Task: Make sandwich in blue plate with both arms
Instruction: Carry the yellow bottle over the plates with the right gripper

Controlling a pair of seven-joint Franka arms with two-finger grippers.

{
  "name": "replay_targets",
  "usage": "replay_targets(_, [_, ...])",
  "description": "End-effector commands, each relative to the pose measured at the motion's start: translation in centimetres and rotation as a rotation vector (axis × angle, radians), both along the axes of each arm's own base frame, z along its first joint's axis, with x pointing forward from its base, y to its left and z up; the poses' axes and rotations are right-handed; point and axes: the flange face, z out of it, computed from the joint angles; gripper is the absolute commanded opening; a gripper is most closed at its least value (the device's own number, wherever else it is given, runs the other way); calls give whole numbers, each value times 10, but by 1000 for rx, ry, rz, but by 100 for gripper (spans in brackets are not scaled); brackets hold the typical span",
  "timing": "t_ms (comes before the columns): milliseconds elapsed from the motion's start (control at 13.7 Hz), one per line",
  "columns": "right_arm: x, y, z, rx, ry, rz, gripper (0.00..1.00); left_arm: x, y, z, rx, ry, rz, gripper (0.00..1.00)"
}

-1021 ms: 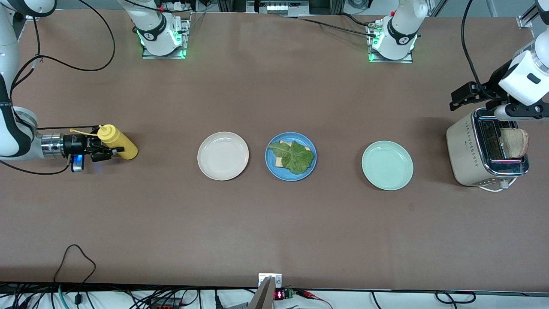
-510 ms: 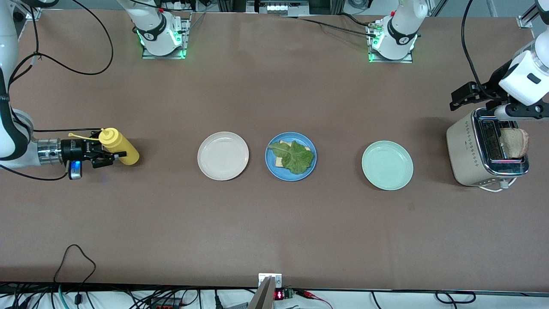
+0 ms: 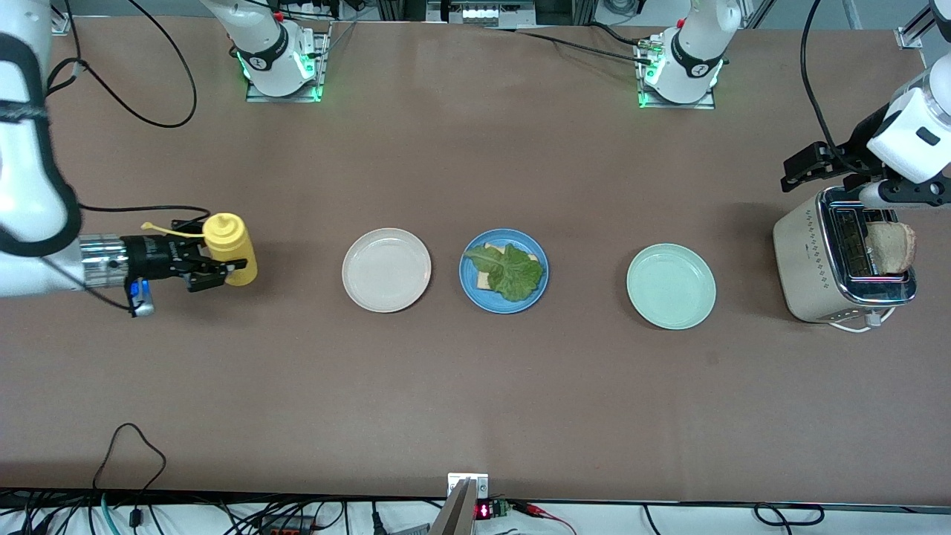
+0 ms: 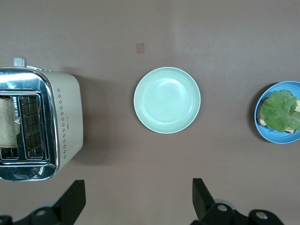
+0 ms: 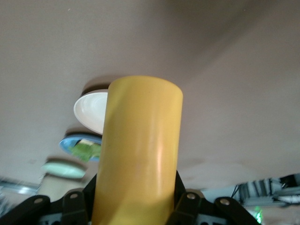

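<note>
The blue plate (image 3: pixel 469 290) sits mid-table and holds one bread slice under a green lettuce leaf (image 3: pixel 509 272). It also shows in the left wrist view (image 4: pixel 275 138), with the lettuce (image 4: pixel 280 109) on it. My right gripper (image 3: pixel 215 269) is shut on the yellow squeeze bottle (image 3: pixel 232 249) and holds it over the table at the right arm's end. The bottle fills the right wrist view (image 5: pixel 140 150) between the jaws of the right gripper (image 5: pixel 138 206). My left gripper (image 3: pixel 806 165) hangs open and empty high by the toaster (image 3: pixel 802 260), with its fingers (image 4: pixel 75 199) wide apart.
A cream-white plate (image 3: pixel 386 270) lies beside the blue plate toward the right arm's end. A mint-green plate (image 3: pixel 671 286) lies toward the left arm's end. A brown bread slice (image 3: pixel 890 247) stands in the toaster's slot. Cables trail at the table's edges.
My right gripper has carried the yellow bottle toward the plates and turned it more upright. The left arm has barely moved.
</note>
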Motion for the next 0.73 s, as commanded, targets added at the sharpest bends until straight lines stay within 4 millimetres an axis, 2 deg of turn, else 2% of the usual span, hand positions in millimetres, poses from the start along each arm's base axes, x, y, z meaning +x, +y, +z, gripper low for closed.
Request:
replay_targets(0, [-4,49,20,-96,9,-19,0,-1,6,4,24,-3,13,100])
replay_targets(292, [-1,133,23,-177,19,-122,0,1,6,0,24,3,-1,100])
replay_targets(510, [-4,212,9,-233,-11,-232,0,2,10,-3,18,14,1,100])
replay_targets(583, [-8,240,2,-246,-21,-258,0,2,16,-4,10,14,15,100])
replay_targets(656, [-10,262,-4,-254,-34,-285,0,3,17,-4,9,14,17,100])
